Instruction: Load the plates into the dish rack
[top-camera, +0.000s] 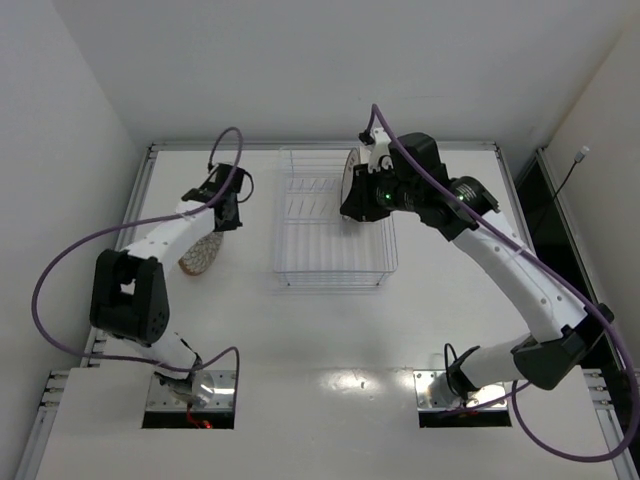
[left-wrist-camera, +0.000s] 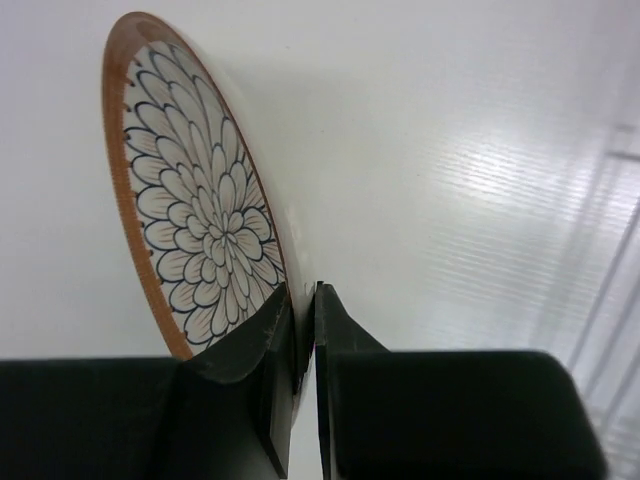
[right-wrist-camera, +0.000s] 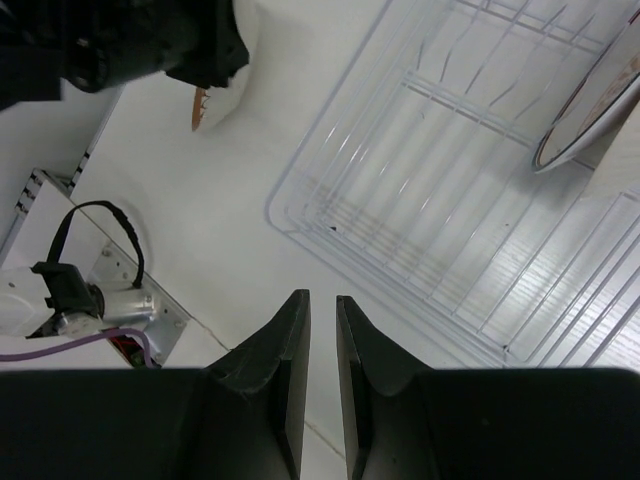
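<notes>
We are viewing two white-shelled arms with black joint housings, the left arm (top-camera: 165, 236) and the right arm (top-camera: 520, 285). Thin purple cables (top-camera: 38, 290) are looping beside them. Matte black wedge-shaped fingers (left-wrist-camera: 240, 390) are ending each wrist; silvery metal base plates (top-camera: 222, 382) are anchoring them.

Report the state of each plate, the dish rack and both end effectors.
left end effector: shut on a plate's rim.
gripped plate: held by its rim, outside the dish rack.
racked plate: standing on edge in the dish rack, not gripped.
dish rack: holds one plate, the other tines bare.
right end effector: jaws slightly apart, holding nothing.
</notes>
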